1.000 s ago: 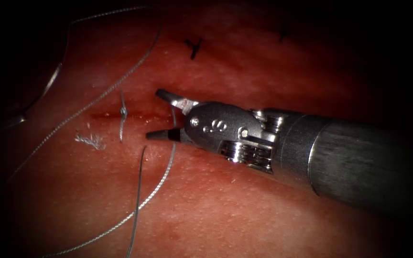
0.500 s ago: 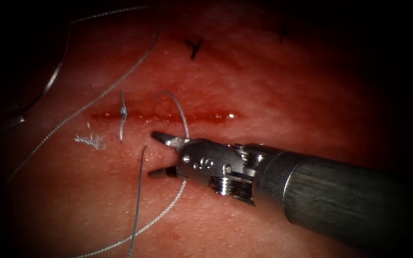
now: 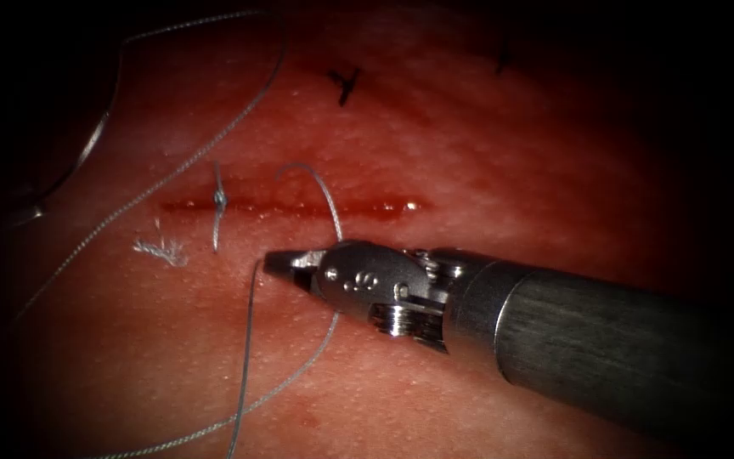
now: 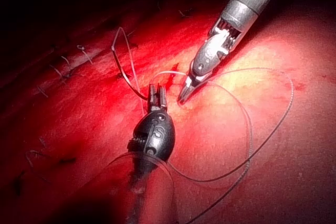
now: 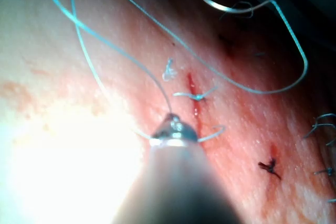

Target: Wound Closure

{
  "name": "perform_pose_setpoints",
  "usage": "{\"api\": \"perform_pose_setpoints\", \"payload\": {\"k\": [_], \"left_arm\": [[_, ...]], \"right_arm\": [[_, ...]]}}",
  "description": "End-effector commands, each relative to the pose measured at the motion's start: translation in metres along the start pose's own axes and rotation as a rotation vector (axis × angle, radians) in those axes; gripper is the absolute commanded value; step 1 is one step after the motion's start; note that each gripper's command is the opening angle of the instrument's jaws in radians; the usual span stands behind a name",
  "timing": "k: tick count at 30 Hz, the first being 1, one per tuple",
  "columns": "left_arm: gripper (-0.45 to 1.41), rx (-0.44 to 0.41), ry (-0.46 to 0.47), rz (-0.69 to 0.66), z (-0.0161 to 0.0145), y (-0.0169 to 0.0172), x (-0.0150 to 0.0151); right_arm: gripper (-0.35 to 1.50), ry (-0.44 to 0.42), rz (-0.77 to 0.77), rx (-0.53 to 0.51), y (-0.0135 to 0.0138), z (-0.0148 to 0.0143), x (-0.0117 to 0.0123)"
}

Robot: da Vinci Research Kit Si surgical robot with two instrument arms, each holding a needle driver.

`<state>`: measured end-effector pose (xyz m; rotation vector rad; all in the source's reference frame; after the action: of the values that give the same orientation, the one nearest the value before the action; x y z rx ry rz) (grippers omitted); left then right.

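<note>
The tissue (image 3: 469,170) has a short red cut (image 3: 367,206) across its middle. A tied stitch (image 3: 218,201) crosses the cut's left end. Grey thread (image 3: 330,204) arches out of the cut, passes behind my right tool and trails toward the front. My right tool (image 3: 278,261) lies just in front of the cut, jaws shut on the thread's free tail (image 3: 251,323). It also appears in the left wrist view (image 4: 184,95). There my left tool (image 4: 156,92) has its jaws shut. A dim curved needle (image 3: 87,149) is held in my left tool's jaws at the far left.
A frayed cut end of thread (image 3: 161,249) lies left of the tail. Two dark stitches (image 3: 344,82) (image 3: 503,59) sit behind the cut. A long strand (image 3: 172,174) runs diagonally across the left tissue. Red fluid wets the cut.
My right tool came down off the cut to its near side, uncovering the cut and the thread arch. Its jaws, wide open before, have closed at the thread's tail.
</note>
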<state>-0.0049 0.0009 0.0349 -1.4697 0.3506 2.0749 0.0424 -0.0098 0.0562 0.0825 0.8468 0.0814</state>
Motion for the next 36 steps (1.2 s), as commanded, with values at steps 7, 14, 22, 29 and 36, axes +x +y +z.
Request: {"api": "perform_pose_setpoints", "payload": {"k": [7,14,22,29,36], "left_arm": [[-0.45,0.000,0.002,0.001,0.0008,0.0000,-0.0003],[-0.45,0.001,0.002,0.001,0.0008,0.0000,-0.0003],[-0.45,0.000,0.002,0.001,0.0007,0.0000,-0.0003],[-0.45,-0.001,0.005,0.000,0.0005,-0.0003,-0.0003],[-0.45,0.000,0.005,0.000,0.0007,-0.0002,-0.0004]], "right_arm": [[0.96,0.002,0.004,-0.005,0.0006,0.0018,0.0012],[1.15,0.000,0.018,-0.010,0.0004,0.0026,0.0015],[-0.23,-0.001,0.028,-0.010,0.0002,0.0032,0.0017],[-0.35,0.026,0.009,0.024,-0.0013,0.0006,0.0012],[-0.35,0.061,-0.007,0.063,-0.0060,-0.0027,0.0031]]}}
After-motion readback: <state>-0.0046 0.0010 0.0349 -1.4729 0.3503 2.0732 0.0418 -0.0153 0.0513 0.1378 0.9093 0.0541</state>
